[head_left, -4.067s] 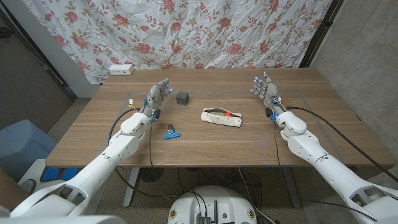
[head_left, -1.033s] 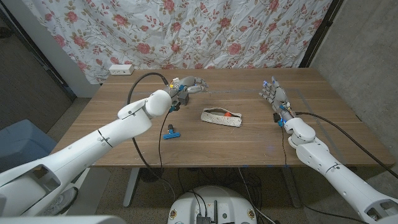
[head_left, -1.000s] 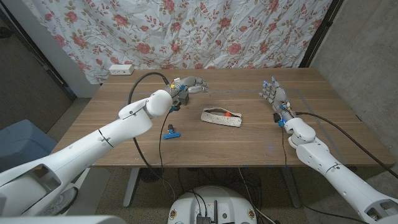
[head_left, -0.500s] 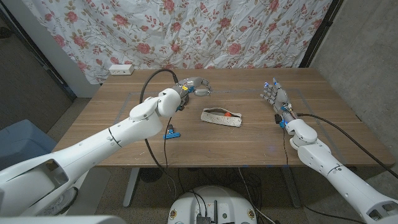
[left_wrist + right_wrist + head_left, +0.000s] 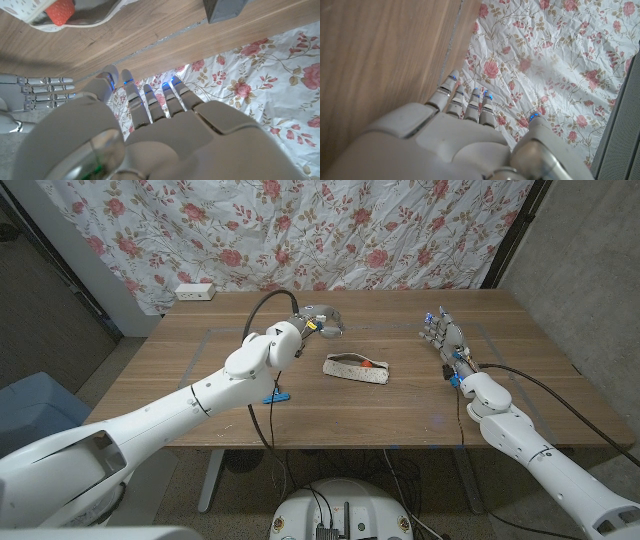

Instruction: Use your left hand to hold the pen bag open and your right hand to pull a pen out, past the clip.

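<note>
The pen bag (image 5: 357, 369), white with a small print, lies at the table's middle with its mouth agape and a red pen tip (image 5: 369, 364) showing inside. My left hand (image 5: 323, 322) hovers open just behind the bag's left end, fingers partly curled and holding nothing. In the left wrist view the bag (image 5: 80, 17) and its red pen tip (image 5: 59, 10) show at the top left. My right hand (image 5: 441, 333) stands open with fingers upright, well right of the bag. A blue clip (image 5: 274, 393) lies on the table in front of my left arm.
A dark cube (image 5: 225, 10) sits on the table near my left hand. A white power strip (image 5: 195, 292) lies at the far left edge against the flowered curtain (image 5: 330, 230). My right hand's fingers (image 5: 37, 87) also show in the left wrist view.
My left arm has swung in from the table's left side, carrying its open hand rightward toward the bag. The right hand has barely shifted. The bag and the clip lie as before.
</note>
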You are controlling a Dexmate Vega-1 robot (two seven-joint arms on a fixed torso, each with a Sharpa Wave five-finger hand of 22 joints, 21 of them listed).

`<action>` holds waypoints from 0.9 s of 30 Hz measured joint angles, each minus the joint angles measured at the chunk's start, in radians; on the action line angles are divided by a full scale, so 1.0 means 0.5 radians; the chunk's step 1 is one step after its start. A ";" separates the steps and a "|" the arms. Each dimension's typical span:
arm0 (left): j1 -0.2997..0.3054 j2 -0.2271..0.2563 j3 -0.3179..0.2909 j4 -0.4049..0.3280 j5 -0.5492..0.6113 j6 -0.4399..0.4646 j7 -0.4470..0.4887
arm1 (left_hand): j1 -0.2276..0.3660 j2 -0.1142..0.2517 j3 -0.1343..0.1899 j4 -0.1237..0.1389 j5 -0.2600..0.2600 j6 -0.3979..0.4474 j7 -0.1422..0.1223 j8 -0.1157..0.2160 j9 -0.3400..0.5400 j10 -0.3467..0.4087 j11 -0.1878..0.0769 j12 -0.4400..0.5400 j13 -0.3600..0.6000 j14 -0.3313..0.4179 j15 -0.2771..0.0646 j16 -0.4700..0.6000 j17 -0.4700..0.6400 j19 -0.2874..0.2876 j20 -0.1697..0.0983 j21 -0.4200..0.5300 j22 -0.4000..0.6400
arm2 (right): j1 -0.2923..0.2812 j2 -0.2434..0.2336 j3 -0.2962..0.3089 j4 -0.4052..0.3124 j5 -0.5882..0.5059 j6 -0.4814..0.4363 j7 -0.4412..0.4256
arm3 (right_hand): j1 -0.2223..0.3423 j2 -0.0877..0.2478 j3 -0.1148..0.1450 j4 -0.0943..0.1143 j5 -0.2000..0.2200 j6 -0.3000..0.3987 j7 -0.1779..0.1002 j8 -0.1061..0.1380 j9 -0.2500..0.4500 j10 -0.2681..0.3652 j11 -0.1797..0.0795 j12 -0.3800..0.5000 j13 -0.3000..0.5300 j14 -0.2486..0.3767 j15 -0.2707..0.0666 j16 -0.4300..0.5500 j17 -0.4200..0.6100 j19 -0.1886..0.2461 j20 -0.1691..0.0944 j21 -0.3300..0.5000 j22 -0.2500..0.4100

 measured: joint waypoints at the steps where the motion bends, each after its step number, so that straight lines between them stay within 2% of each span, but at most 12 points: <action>1: -0.006 -0.013 0.016 0.009 0.000 0.000 0.000 | 0.001 -0.001 -0.004 0.004 0.000 0.009 0.002 0.000 0.000 0.003 -0.003 0.000 0.000 0.007 0.007 0.000 0.000 0.007 -0.007 0.000 0.000 | 0.000 0.000 0.000 0.000 0.002 -0.001 0.000 | 0.000 0.000 0.000 0.000 0.000 0.008 -0.008 0.000 0.000 0.003 -0.003 0.000 0.000 0.000 0.000 0.000 0.000 0.000 0.000 0.000 0.000; 8: -0.019 -0.063 0.067 0.044 0.250 0.025 -0.124 | 0.039 -0.023 -0.023 0.006 0.000 0.055 -0.012 -0.014 0.000 0.035 -0.007 0.000 0.001 0.045 0.002 0.000 0.000 0.028 -0.007 0.000 0.000 | -0.001 0.000 0.001 0.004 0.012 -0.004 0.007 | 0.000 0.000 0.000 0.000 0.000 0.018 -0.004 0.008 0.000 0.003 -0.003 0.003 0.000 0.000 0.000 0.000 0.000 0.000 0.000 0.000 0.000; 16: -0.018 -0.139 0.119 0.093 0.250 0.025 -0.124 | 0.079 -0.031 -0.044 0.008 0.000 0.101 -0.022 -0.014 0.000 0.053 0.004 0.000 0.010 0.064 0.000 0.000 0.000 0.031 -0.010 0.000 0.000 | -0.001 0.000 0.001 0.004 0.031 -0.004 0.028 | -0.013 0.013 0.000 0.000 -0.001 0.047 0.004 0.009 0.000 0.003 -0.003 0.008 0.000 0.000 0.000 0.000 -0.009 0.000 0.000 0.000 0.000; 17: -0.014 -0.152 0.125 0.103 0.509 0.045 -0.239 | 0.084 -0.036 -0.050 0.011 0.000 0.106 -0.028 -0.014 0.002 0.053 0.004 0.000 0.011 0.063 0.001 0.000 0.000 0.031 -0.010 0.000 0.000 | -0.002 0.003 0.006 0.023 0.033 -0.004 0.032 | -0.013 0.013 0.000 0.000 -0.001 0.050 0.007 0.009 0.000 0.003 -0.003 0.008 0.000 0.000 0.000 0.000 -0.009 0.000 0.000 0.000 0.000; 27: 0.034 -0.243 0.138 0.172 0.738 0.057 -0.304 | 0.110 -0.041 -0.075 0.019 0.000 0.140 -0.045 -0.033 0.010 0.016 0.019 -0.016 0.010 0.017 0.010 -0.010 0.000 -0.002 -0.006 0.000 0.000 | 0.013 0.012 0.007 0.052 0.048 0.013 0.064 | -0.013 0.013 0.000 0.000 -0.001 0.057 0.014 0.009 0.000 0.014 0.008 0.008 0.000 0.000 0.000 0.000 -0.018 0.000 0.000 0.000 0.000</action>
